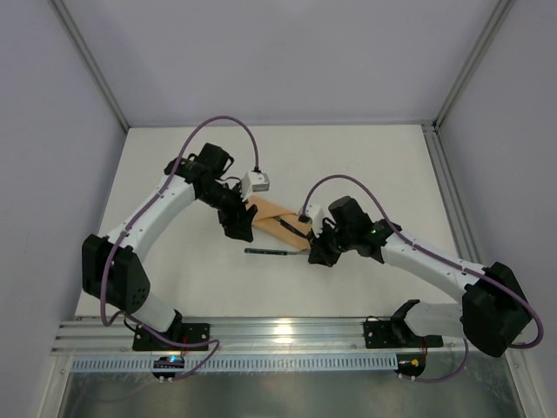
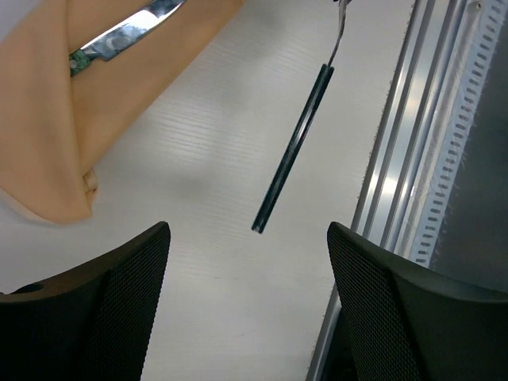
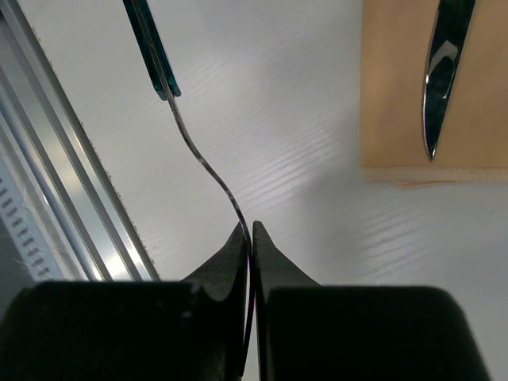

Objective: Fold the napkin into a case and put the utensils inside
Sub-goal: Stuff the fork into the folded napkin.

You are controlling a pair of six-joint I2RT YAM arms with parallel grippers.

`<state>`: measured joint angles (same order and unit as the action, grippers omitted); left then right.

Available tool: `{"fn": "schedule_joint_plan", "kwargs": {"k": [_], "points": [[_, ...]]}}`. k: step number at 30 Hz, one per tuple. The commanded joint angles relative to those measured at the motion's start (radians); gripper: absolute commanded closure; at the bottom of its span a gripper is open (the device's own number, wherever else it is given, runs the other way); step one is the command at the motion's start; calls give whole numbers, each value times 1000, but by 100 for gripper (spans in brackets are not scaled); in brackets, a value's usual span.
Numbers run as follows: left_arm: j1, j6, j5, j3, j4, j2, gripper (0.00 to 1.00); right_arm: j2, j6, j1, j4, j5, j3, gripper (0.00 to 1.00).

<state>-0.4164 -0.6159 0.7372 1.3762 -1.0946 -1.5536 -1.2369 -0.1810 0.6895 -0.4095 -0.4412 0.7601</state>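
Note:
The peach-orange napkin (image 1: pixel 270 213) lies folded into a narrow case at mid-table, also seen in the left wrist view (image 2: pixel 48 119) and the right wrist view (image 3: pixel 397 95). The knife (image 1: pixel 291 229) rests on it, silver blade (image 3: pixel 441 71) pointing toward the cloth's edge. The fork (image 1: pixel 271 252) lies in front of the napkin, teal handle (image 2: pixel 292 151) toward the left. My right gripper (image 3: pixel 252 238) is shut on the fork's thin metal end. My left gripper (image 2: pixel 248 309) hangs open over bare table just short of the handle's tip, holding nothing.
A ribbed metal rail (image 1: pixel 278 331) runs along the near edge, well in front of the fork (image 2: pixel 413 159). Grey walls enclose the white tabletop on three sides. Both arms meet over the middle, left (image 1: pixel 237 231) and right (image 1: pixel 315 259).

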Motion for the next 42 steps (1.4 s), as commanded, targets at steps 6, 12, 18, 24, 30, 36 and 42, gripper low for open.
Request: {"fn": "schedule_joint_plan", "kwargs": {"k": [6,12,18,24,30,36,42], "points": [[2,-15,-133,-40,214,-31,15,-100,333,-131,155,-168,-55,96],[2,60,-140,-8,295,-163,18,-219,480,-180,143,-234,-4,96],[16,192,-226,-16,448,-175,25,-234,633,-252,208,-277,-47,96],[56,317,-374,-31,579,-175,44,-222,721,-260,271,-245,-93,96],[65,343,-452,-35,568,-243,55,-280,716,-258,259,-237,-58,96],[65,354,-472,-46,593,-309,55,-335,727,-262,264,-232,-32,96],[65,344,-443,-68,607,-350,59,-389,741,-262,270,-232,1,96]]}}
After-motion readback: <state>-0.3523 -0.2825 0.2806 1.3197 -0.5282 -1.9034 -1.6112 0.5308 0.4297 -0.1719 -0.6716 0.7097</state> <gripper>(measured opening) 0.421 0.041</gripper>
